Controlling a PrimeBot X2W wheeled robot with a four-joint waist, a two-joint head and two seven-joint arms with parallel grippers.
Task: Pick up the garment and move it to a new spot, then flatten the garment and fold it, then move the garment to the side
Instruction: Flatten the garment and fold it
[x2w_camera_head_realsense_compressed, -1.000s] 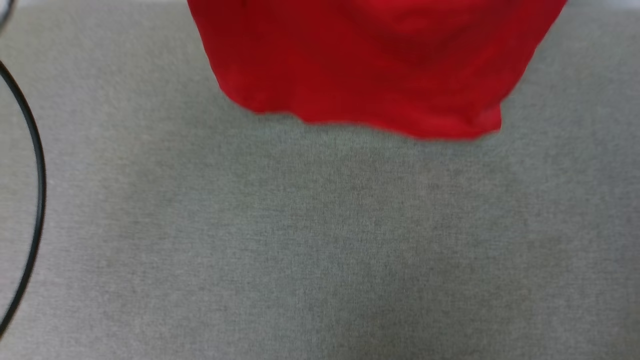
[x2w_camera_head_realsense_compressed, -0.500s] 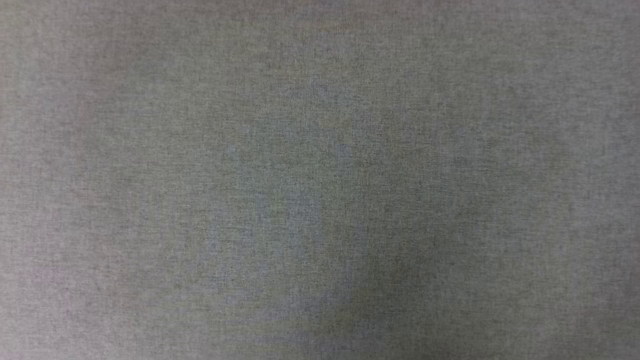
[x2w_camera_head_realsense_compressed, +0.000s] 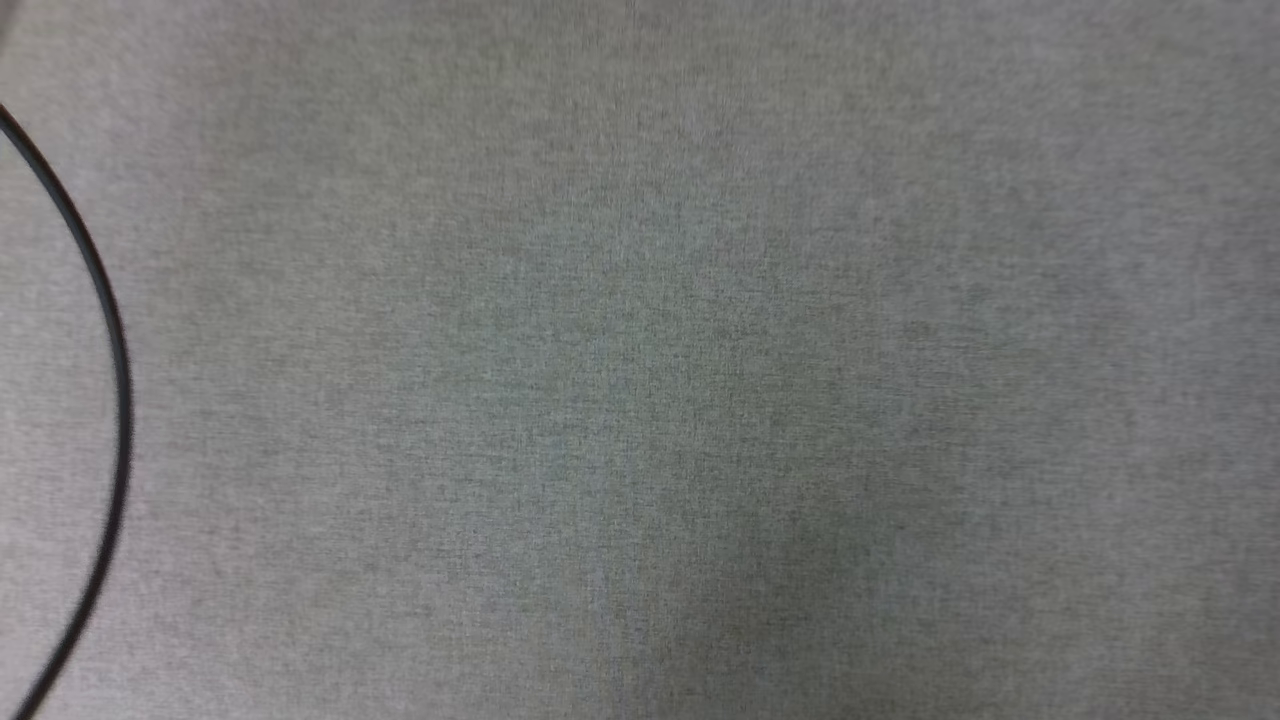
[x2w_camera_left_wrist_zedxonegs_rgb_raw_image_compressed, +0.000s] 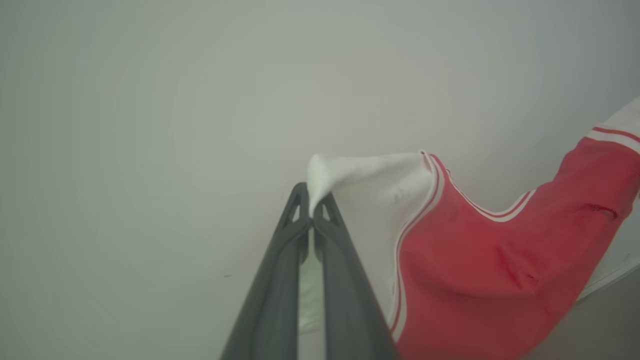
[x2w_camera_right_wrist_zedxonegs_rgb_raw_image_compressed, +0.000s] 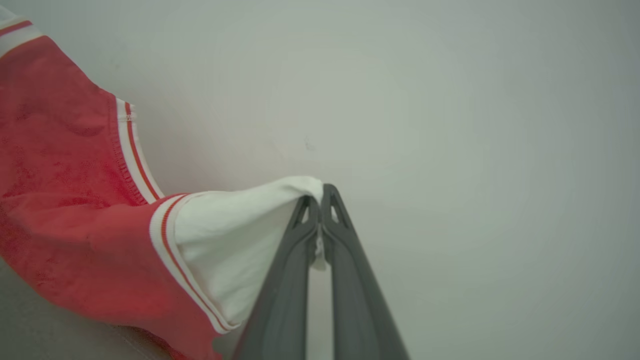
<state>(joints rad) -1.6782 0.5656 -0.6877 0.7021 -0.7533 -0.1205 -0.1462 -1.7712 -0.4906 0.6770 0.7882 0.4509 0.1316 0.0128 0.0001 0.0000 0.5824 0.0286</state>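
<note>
Looking down, we've got a grey, woven-looking surface (x2w_camera_head_realsense_compressed: 700, 400), a bit blurry, with a thin black cable (x2w_camera_head_realsense_compressed: 126, 400) curving in a long arc along its left edge. From both wrist views we're seeing a plain pale wall (x2w_camera_left_wrist_zedxonegs_rgb_raw_image_compressed: 150, 100) as the backdrop.

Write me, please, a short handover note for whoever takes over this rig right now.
The left hand is shut on one white sleeve of the garment.
The right hand is shut on the other sleeve.
The garment hangs between them, red body sagging.
Done: pick-up.
Left: lay it at the new spot on the grey surface, flatten, fold, move aside. Mind the black cable.
</note>
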